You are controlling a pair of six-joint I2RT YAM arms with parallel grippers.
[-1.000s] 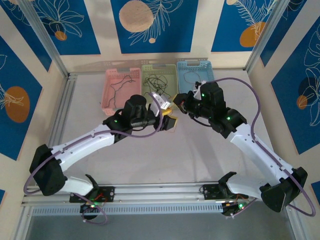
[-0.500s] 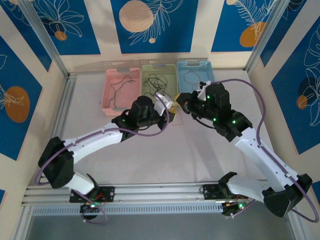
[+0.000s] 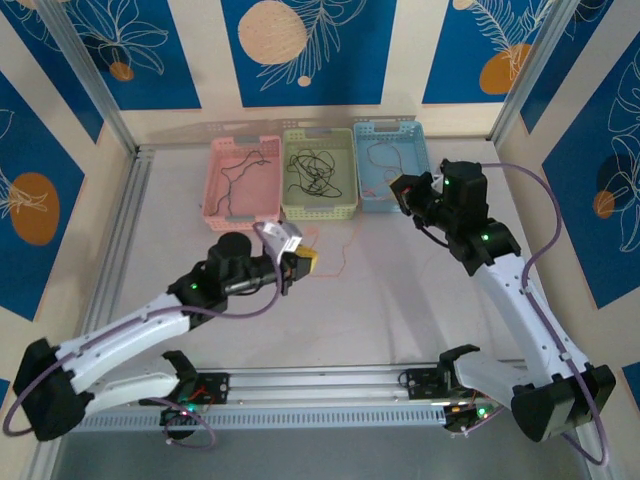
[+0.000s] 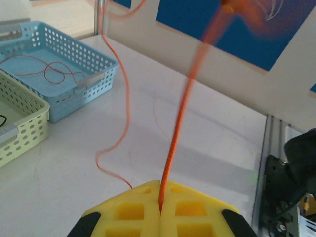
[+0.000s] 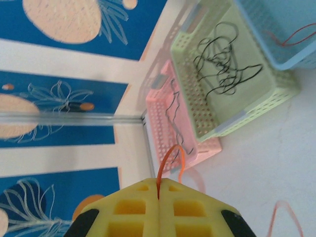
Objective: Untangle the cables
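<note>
An orange cable hangs slack between my two grippers over the table. My left gripper is shut on one end; in the left wrist view the orange cable rises out of the closed yellow fingers. My right gripper is shut on the other end, where the orange cable forms a small loop above the yellow fingers. Black cables lie in the green basket and the pink basket. A red cable lies in the blue basket.
The three baskets stand side by side at the back of the table. Metal frame posts and patterned blue walls close in the sides. An aluminium rail with both arm bases runs along the near edge.
The left gripper shut on the orange cable and drew back toward the near left. The right gripper moved right and back, so the two grippers are farther apart.
</note>
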